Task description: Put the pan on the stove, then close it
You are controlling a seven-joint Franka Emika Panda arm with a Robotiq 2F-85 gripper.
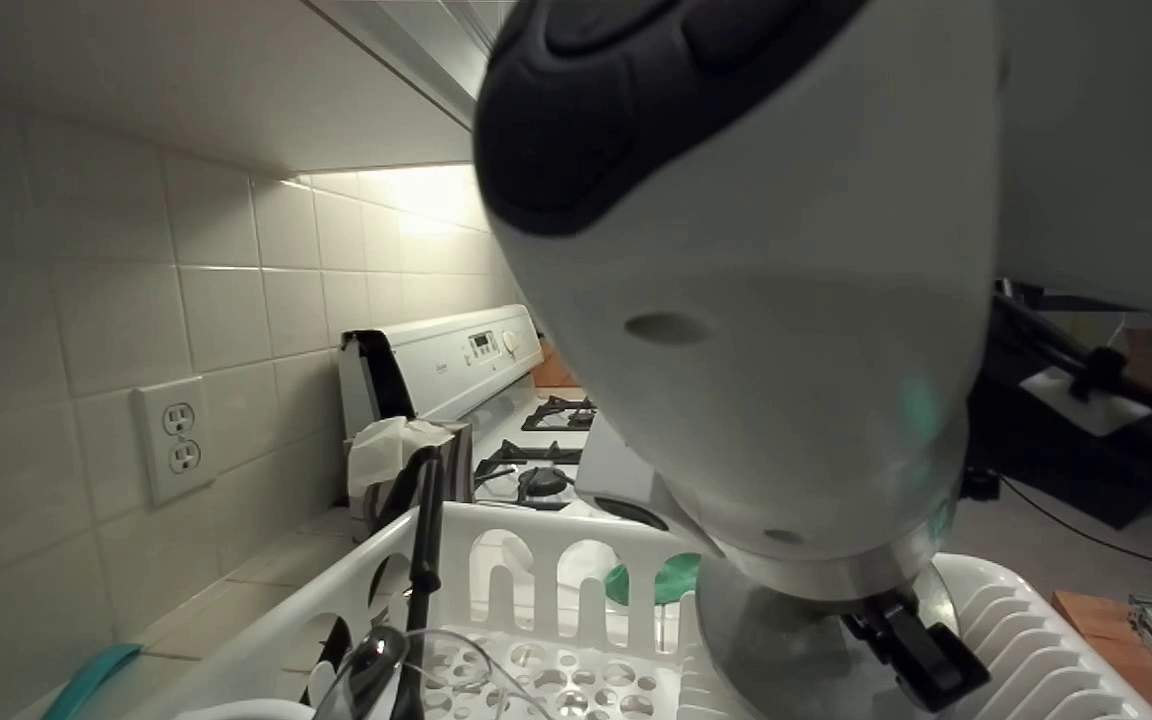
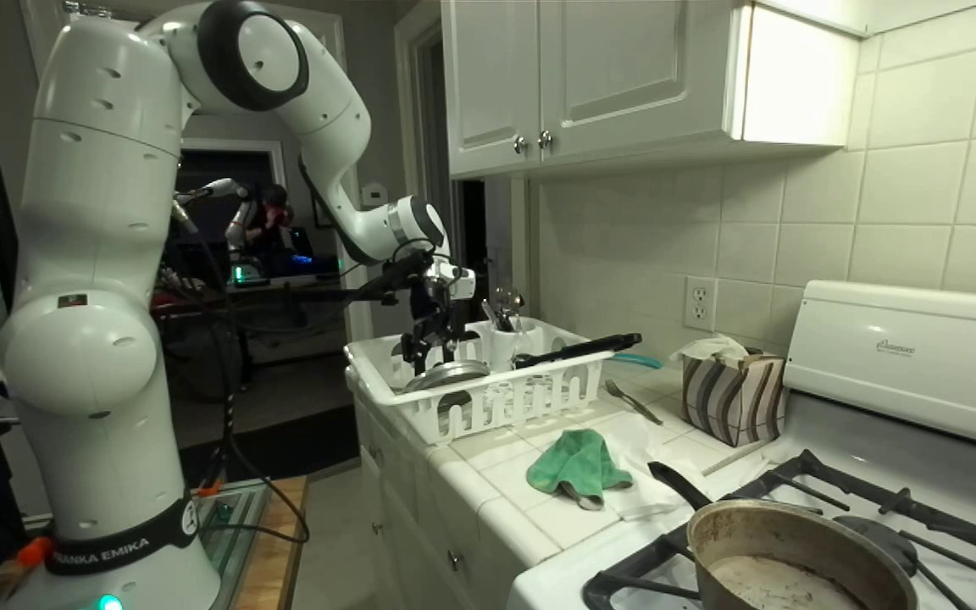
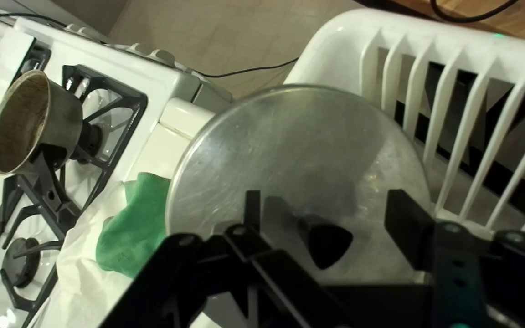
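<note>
The tiled counter (image 2: 530, 517) bears the rack (image 2: 420, 415), fork (image 2: 636, 404), box (image 2: 734, 398), cloth (image 2: 577, 466) and white sheet (image 3: 80, 278). Beside it, the stove (image 3: 139, 73) carries the pan (image 3: 64, 118) on its grate (image 3: 140, 101).

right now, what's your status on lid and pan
Fingers open, knob between, not gripped. Lid in dish rack, which might snag it. Pan on stove, uncovered.

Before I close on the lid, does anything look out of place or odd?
A fork lies loose on the counter, outside the dish rack, so it looks stray. The pan on the stove has brown stains inside; perhaps it's unwashed.
</note>
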